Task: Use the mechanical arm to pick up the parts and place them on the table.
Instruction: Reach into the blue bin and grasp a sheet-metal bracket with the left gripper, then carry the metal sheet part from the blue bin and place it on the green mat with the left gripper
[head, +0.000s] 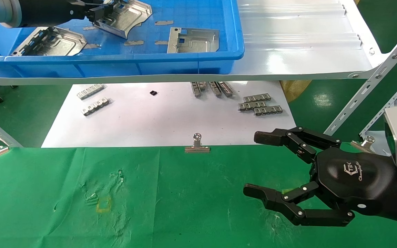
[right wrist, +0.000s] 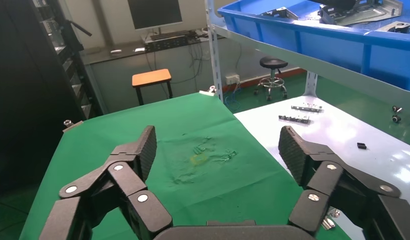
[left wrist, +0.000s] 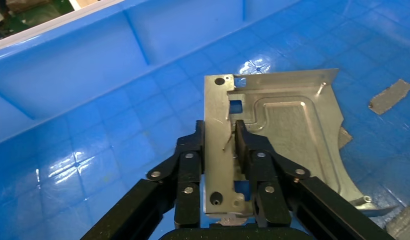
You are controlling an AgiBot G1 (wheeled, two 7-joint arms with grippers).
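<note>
Left wrist view: left gripper [left wrist: 220, 137] clamps part [left wrist: 287, 130].

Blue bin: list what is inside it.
The blue bin holds three sheet-metal parts: one at its left, one at its right, one clamped by the left gripper. Small grey strips lie between. The arm covers the rest.

left hand [left wrist: 220, 150]: reached far forward, fingers clamped | right hand [head: 271, 165]: low at right, fingers spread wide
</note>
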